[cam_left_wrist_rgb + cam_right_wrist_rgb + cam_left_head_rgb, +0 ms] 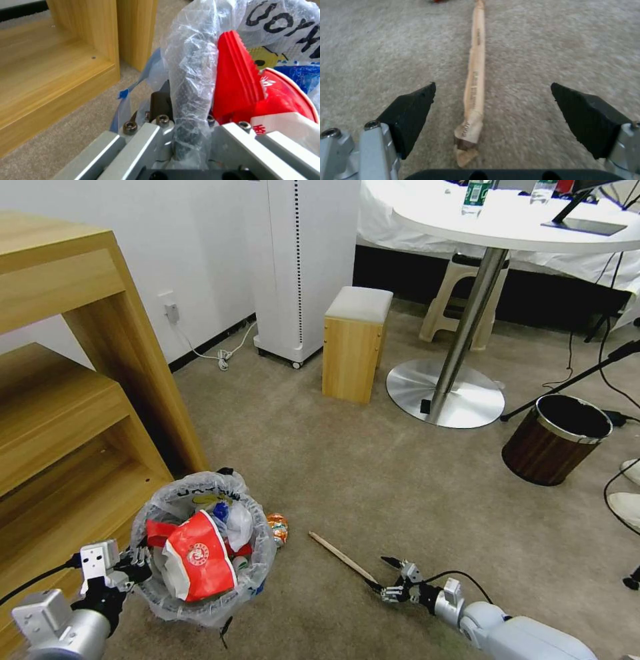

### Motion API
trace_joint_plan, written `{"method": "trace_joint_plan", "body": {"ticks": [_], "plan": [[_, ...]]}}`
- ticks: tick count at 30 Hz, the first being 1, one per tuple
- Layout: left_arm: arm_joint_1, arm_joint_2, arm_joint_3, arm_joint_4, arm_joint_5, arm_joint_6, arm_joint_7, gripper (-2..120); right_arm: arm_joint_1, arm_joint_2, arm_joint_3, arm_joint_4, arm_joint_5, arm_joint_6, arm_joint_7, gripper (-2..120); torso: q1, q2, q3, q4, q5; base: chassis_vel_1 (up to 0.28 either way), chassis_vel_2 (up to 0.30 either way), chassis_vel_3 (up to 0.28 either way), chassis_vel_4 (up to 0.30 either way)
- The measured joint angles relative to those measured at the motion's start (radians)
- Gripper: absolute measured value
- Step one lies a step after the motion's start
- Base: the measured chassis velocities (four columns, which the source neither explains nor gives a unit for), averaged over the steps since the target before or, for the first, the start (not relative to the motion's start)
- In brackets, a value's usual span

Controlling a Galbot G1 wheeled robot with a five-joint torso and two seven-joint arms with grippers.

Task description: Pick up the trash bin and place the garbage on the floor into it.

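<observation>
The trash bin (200, 600), lined with a clear crinkly bag and stuffed with red wrappers and blue-white litter, hangs low at the front left. My left gripper (137, 565) is shut on the bin's bagged rim (191, 100). A crushed orange can (277, 527) lies on the beige floor (400, 480) just right of the bin. A wooden stick (341, 557) in a paper sleeve lies on the carpet. My right gripper (385, 575) is open at the stick's near end, and the stick (476, 82) runs between its black fingers (411, 115).
A wooden shelf unit (67, 400) stands close on the left. A brown wood-look bin (557, 440) sits at the right, near cables and white shoes (627, 500). Behind are a wooden stool (355, 343), a round table's metal base (445, 393) and a white appliance (300, 267).
</observation>
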Motion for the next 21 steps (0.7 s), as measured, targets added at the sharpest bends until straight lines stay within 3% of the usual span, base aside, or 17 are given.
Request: {"method": "trace_joint_plan", "body": {"ticks": [14, 21], "plan": [[-0.021, 0.007, 0.002, 0.008, -0.010, -0.015, -0.011, 1, 0.020, 0.048, -0.016, -0.060, -0.105, 0.029, -0.005, 73, 0.000, 0.000, 0.000, 0.0000, 0.0000, 0.000, 0.000, 0.000, 0.000], [-0.025, 0.009, 0.004, 0.008, -0.013, -0.018, -0.019, 1, 0.019, 0.057, 0.004, -0.079, -0.129, 0.039, -0.001, 54, 0.000, 0.000, 0.000, 0.0001, 0.0000, 0.000, 0.000, 0.000, 0.000]]}}
